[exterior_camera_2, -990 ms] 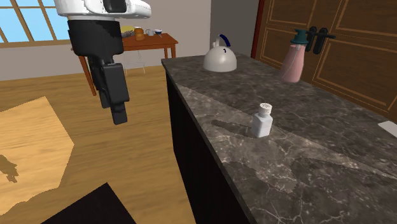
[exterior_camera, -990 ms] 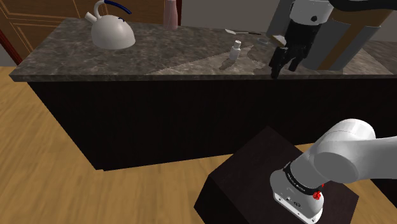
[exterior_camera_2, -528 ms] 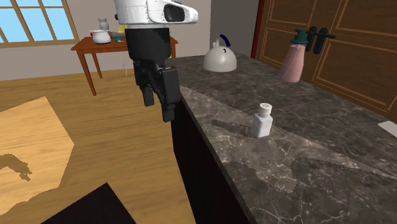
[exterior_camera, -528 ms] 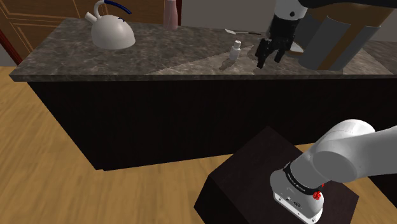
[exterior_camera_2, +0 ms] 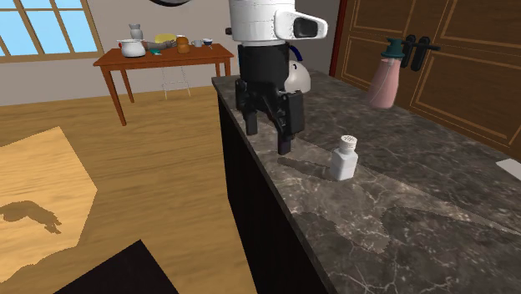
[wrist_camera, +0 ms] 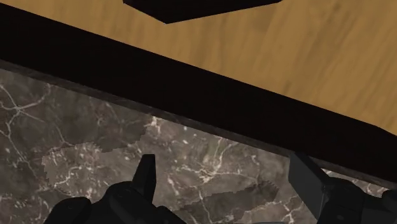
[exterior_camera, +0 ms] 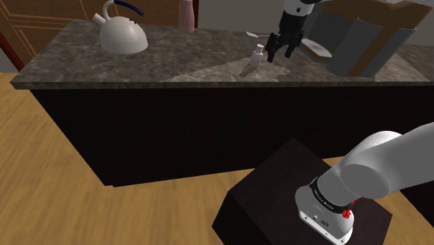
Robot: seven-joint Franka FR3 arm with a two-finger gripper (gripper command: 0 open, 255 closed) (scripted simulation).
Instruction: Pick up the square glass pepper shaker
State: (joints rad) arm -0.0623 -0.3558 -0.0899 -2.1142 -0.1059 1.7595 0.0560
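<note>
Fingers [wrist_camera: 146, 178] stand well apart with bare counter [wrist_camera: 95, 127] between them, so the pincer [exterior_camera_2: 267, 134] is open and grips nothing. The pepper shaker [exterior_camera_2: 344, 159] stands upright on the dark veined counter near the pincer, not touching it, further in from the counter's front edge than the pincer is. It is drawn plain white, with a squarish body, a narrower neck and a flat cap speckled with dots. In the shoulder view it is a small pale shape beside the fingertips, its cap too small to read. How high the pincer hangs over the stone is hard to judge. Behind the pincer's wrist a white kettle [exterior_camera_2: 299, 79] is mostly hidden, and the arm above is cut off.
</note>
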